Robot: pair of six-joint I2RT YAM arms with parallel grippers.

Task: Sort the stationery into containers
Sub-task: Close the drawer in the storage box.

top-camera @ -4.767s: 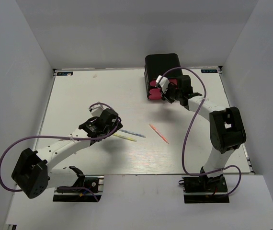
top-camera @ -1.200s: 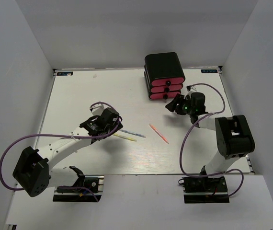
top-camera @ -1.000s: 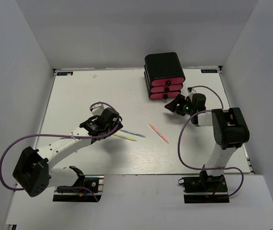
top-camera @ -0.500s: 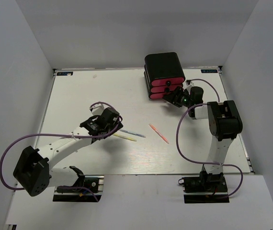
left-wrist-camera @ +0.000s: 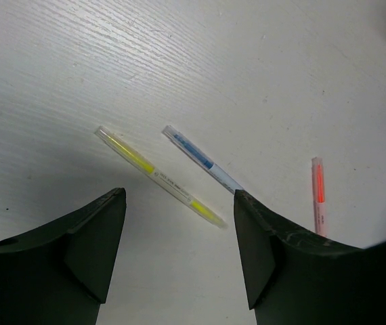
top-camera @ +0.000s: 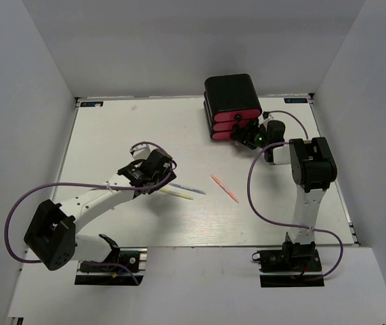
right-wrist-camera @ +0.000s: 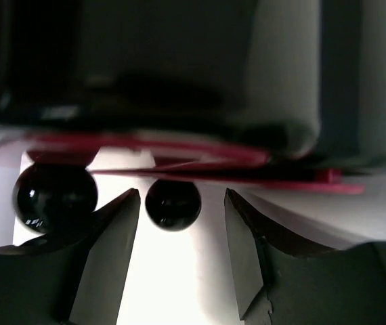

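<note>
From overhead I saw the cabinet (top-camera: 232, 95) at the far edge of the worktop (top-camera: 125, 135), its three pink drawers (top-camera: 234, 122) all pushed in. The right pincer (top-camera: 244, 135) sat right at the drawer fronts. That view did not show how its fingers stood. The right wrist camera did: the pincer was open, with one black knob (right-wrist-camera: 173, 204) between the fingers and a gap on each side. A second knob (right-wrist-camera: 56, 198) sat just left of it, under a pink drawer edge. I could not tell which drawer either knob belonged to.

The pens lay well apart from the cabinet, on its near side. The orange pen (top-camera: 224, 188) was closest to it, then the blue pen (top-camera: 189, 189), with the yellow pen (top-camera: 177, 194) farthest away. The left pincer (left-wrist-camera: 178, 196) hung open above them, gripping nothing. Its wrist camera showed the yellow and blue pens lying just beside each other but apart, which the overhead view left unclear.

A second or so earlier the right pincer had been off the cabinet's near right corner, clear of the drawers. It had since closed in on the drawer fronts. The pens had not shifted, and the left arm had barely moved.
</note>
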